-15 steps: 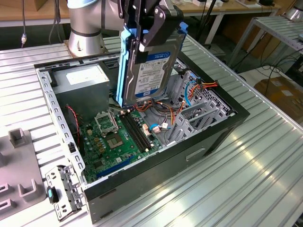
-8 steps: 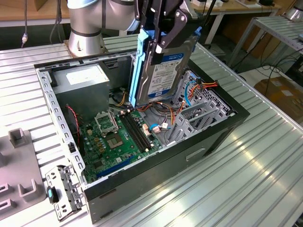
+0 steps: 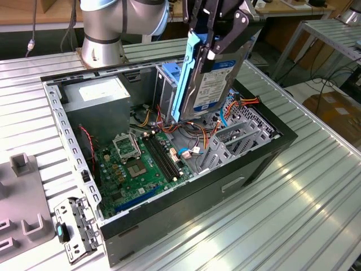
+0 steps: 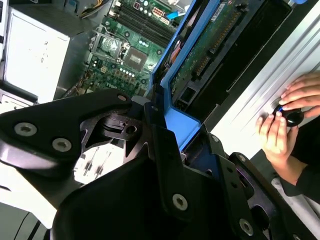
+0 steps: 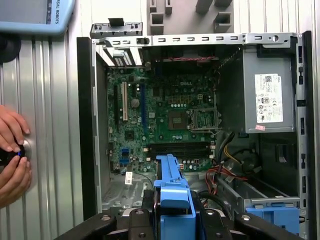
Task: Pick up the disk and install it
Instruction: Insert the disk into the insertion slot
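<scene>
Open computer case [image 3: 254, 164] on a ribbed metal table [image 3: 316, 214]. Inside the case, toward the exterior view's left, grey power supply [image 3: 98, 101] with white printed sticker, then green motherboard [image 3: 132, 164]. Over the case's middle, disk [image 3: 213, 84], upright, white-and-blue label outward, blue bracket [image 3: 184, 79] along one edge, top clamped in the closed gripper [image 3: 217, 28]. Outside the case, in the second wrist view, a person's hands [image 4: 285, 120] on the table.
</scene>
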Robot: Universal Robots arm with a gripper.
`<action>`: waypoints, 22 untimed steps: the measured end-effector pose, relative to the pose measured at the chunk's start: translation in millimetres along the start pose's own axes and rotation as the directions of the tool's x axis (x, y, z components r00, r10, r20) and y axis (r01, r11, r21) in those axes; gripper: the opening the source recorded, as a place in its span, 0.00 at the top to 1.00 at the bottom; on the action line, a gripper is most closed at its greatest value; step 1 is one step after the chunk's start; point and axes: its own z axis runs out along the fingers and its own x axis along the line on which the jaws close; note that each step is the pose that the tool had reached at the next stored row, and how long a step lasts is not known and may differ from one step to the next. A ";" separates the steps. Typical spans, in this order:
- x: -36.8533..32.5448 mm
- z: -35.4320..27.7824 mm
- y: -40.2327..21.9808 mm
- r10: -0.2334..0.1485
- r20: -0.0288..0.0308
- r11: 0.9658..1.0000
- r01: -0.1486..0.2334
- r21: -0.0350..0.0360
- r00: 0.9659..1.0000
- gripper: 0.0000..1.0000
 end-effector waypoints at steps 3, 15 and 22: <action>4.9 0.2 -2.3 0.000 0.000 1.000 0.000 0.000 1.000 0.63; 27.9 1.0 -24.9 0.000 -0.002 1.000 0.000 -0.001 1.000 0.63; 37.9 2.2 -34.1 0.000 -0.003 1.000 0.000 -0.001 1.000 0.63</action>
